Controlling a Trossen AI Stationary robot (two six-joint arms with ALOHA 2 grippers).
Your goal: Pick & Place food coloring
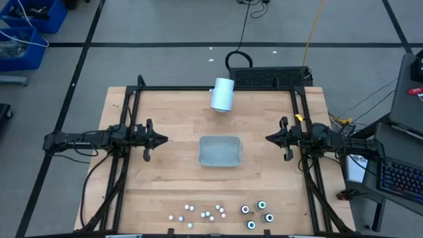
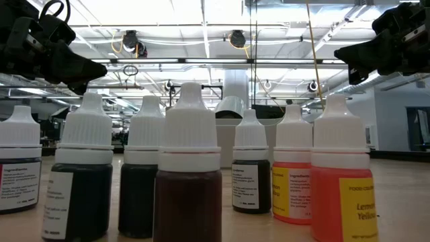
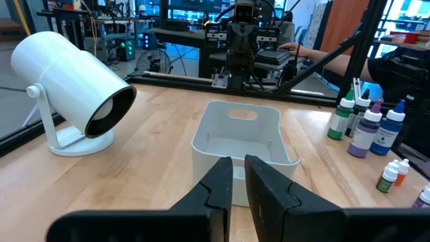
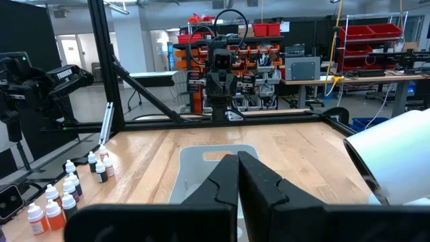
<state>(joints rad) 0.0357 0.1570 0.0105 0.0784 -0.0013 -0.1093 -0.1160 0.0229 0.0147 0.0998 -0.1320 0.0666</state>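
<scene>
The left gripper [image 1: 164,139] is held above the table's left side with nothing between its fingers, which are drawn almost together with only a thin slit left, as the left wrist view shows; the right gripper [image 1: 269,138] is held opposite it on the right side, its fingers pressed fully together and likewise empty. Both are pointed inward at the grey tray [image 1: 220,151], which is set at the table's middle, presumably so that it can be reached equally by either arm as the drop-off place. The food coloring [image 1: 218,213] is gathered in a loose scatter along the near edge of the table, well apart from the tray and from both grippers: smaller white-topped bottles toward the left, four dark round ones with pale rings toward the right. All bottles are seen standing upright with caps on, which should allow a grasp from above around the cap or body. A large white cylinder [image 1: 223,94] is lain on its stand behind the tray and is not part of the job. No bottle is judged to have been taken yet.
</scene>
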